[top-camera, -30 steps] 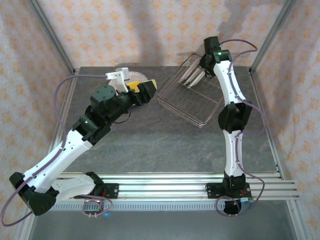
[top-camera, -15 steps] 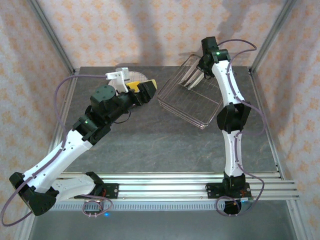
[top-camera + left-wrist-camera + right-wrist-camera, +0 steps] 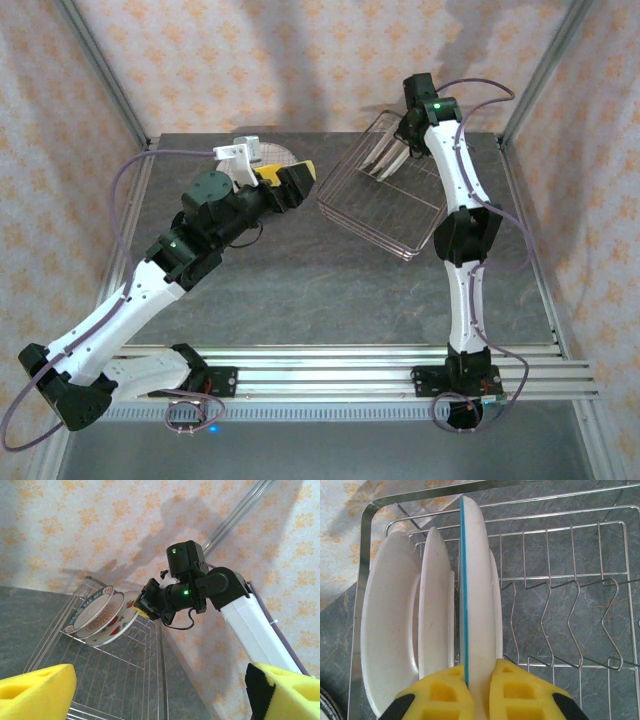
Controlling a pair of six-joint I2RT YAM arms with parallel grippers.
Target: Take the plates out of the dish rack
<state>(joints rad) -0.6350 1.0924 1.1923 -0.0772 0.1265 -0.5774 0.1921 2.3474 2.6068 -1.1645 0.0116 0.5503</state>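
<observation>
The wire dish rack (image 3: 385, 205) sits at the back right of the table. Three plates (image 3: 102, 614) stand on edge in its far corner. My right gripper (image 3: 401, 147) reaches into that corner and is shut on the rim of the outermost one, a white plate with a thin blue edge line (image 3: 476, 595); its yellow fingers (image 3: 440, 695) pinch the rim from both sides (image 3: 481, 692). Two more pale plates (image 3: 434, 605) stand to its left. My left gripper (image 3: 299, 180) hovers open just left of the rack, with nothing between its fingers (image 3: 161, 685). A pale plaid plate (image 3: 265, 152) lies behind it.
The rack's empty divider prongs (image 3: 560, 615) run to the right of the held plate. The patterned back wall (image 3: 300, 60) and a metal frame post (image 3: 535, 75) stand close behind the rack. Grey table (image 3: 300, 280) stretches in front of both arms.
My left gripper has stayed where it was, near the rack. The right gripper has stayed on the plates in the rack's far corner.
</observation>
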